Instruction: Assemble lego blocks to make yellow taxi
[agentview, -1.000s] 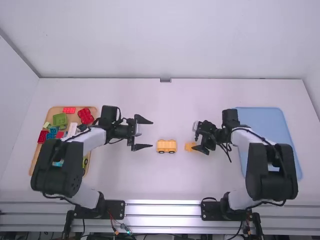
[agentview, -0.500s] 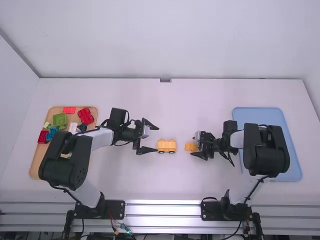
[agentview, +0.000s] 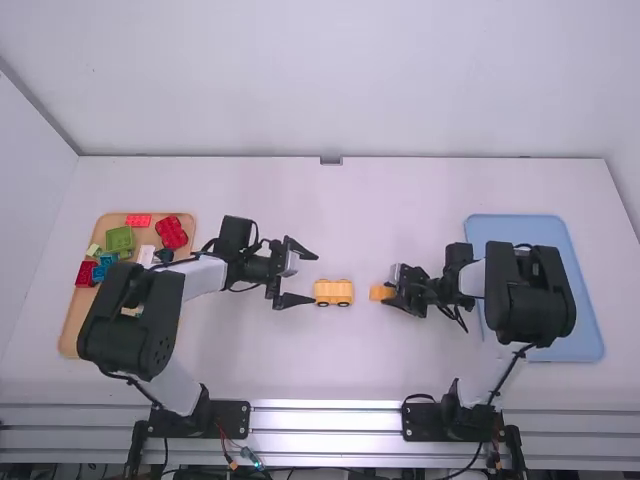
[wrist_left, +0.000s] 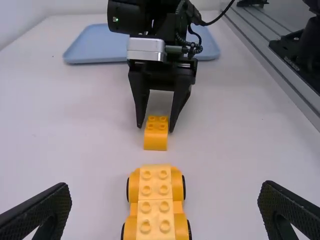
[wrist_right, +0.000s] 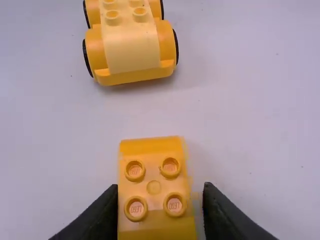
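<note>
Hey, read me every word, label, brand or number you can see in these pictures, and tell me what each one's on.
Studs on the small orange block: raised lettering, too small to quote surely.
Wheeled yellow base: marks on its studs, too blurred to read.
Nothing else readable.

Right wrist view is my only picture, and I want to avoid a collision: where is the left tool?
Observer: The high view puts the left tool by the end of the yellow wheeled base facing away from the yellow block, fingers spread wide.
Operator: Any other blocks around?
Observer: Yes, a red block and a green block are in a tan tray on the left arm's side.
</note>
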